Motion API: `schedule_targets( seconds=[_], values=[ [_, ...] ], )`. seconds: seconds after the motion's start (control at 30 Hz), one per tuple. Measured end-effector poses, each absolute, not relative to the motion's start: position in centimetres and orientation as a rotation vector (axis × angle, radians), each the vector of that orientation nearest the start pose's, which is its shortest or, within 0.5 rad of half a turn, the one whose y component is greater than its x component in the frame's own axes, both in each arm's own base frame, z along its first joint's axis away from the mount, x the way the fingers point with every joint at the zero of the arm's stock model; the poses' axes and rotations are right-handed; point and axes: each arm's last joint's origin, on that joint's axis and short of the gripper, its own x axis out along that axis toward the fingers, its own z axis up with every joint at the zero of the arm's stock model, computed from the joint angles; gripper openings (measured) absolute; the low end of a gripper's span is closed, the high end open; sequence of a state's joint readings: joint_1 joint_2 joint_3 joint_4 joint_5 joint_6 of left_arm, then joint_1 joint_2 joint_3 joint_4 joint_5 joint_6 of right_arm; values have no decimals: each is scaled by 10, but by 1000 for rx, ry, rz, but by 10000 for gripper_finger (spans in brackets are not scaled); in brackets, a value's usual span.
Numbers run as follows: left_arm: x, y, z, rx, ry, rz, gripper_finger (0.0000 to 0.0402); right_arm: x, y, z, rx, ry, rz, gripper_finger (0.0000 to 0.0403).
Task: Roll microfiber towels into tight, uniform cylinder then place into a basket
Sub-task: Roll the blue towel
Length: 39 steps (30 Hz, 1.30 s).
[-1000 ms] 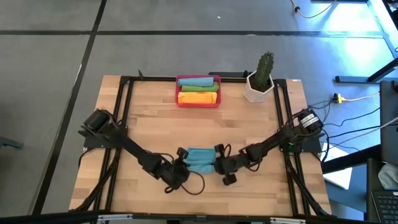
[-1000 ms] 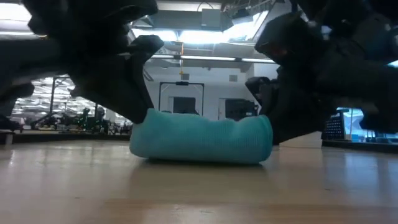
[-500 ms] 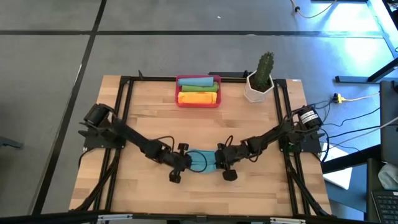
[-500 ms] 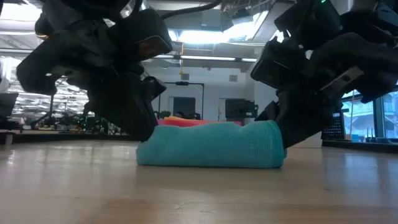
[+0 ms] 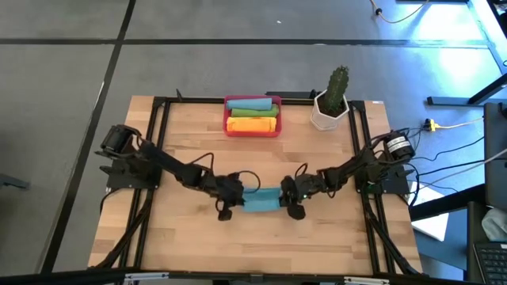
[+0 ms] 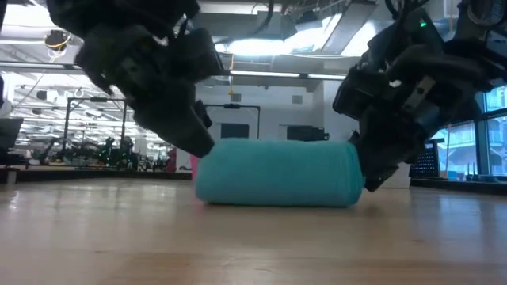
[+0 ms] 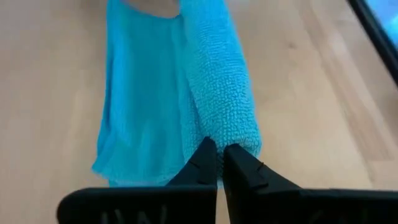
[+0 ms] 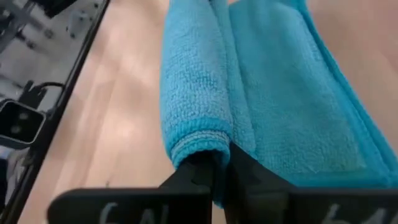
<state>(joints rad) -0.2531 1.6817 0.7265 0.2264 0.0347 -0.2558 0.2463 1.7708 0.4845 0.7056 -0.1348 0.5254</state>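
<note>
Teal towel [image 5: 261, 200] half-rolled, between left claw [image 5: 231, 199], right claw [image 5: 290, 199]

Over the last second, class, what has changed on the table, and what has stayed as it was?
Both shut grippers, left and right, moved up the table toward the basket, rolling the teal towel from a wide fold into a narrower roll. The rolled towels in the basket and the cactus pot stayed put.
</note>
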Motion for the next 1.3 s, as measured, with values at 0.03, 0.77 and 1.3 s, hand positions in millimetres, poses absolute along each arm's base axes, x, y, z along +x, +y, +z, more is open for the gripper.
schedule_targets(
  seconds=[0.03, 0.77, 1.3],
  values=[
    [302, -74, 135, -177, 757, -170, 0, 268, 69, 90, 492, 662, 194, 8],
    [300, -11, 125, -462, 767, -95, 0, 263, 47, 84, 336, 608, -54, 12],
    [297, -20, 122, -481, 806, -141, 0, 265, 44, 91, -37, 589, -59, 222]
  ],
)
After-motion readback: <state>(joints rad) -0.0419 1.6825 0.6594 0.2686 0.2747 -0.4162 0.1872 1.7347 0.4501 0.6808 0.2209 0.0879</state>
